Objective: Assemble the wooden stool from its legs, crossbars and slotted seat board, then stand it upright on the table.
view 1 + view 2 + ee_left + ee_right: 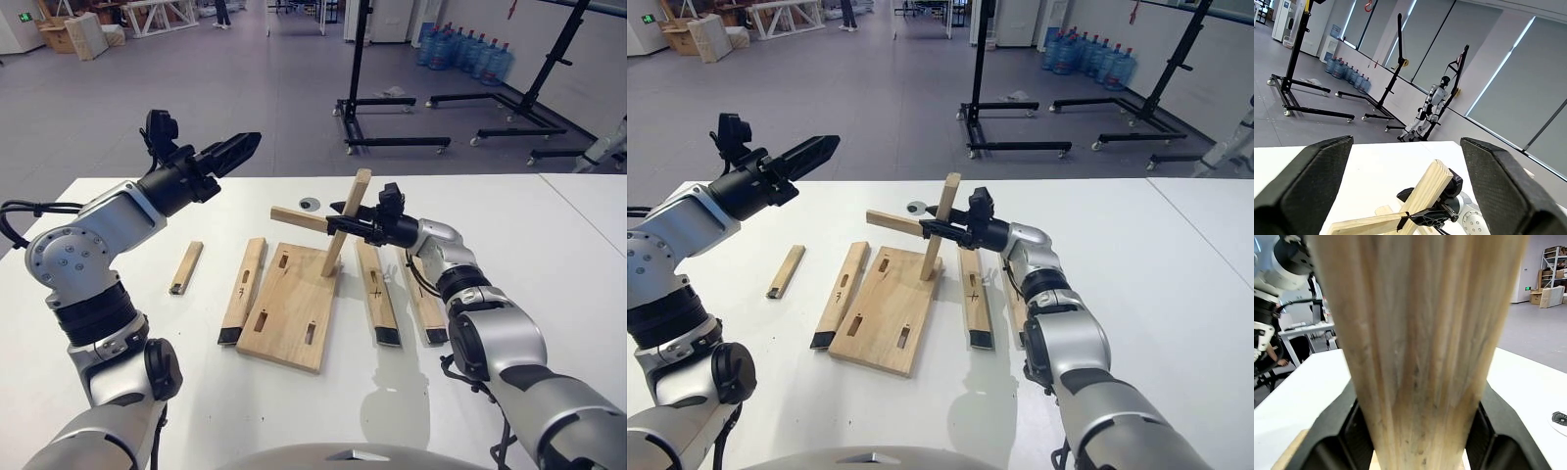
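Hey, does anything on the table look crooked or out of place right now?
The leg in the right gripper leans at a slant over the seat board, with a crossbar jutting sideways from it. That looks like mid-assembly, not damage. The other pieces lie flat; nothing looks broken or spilled.
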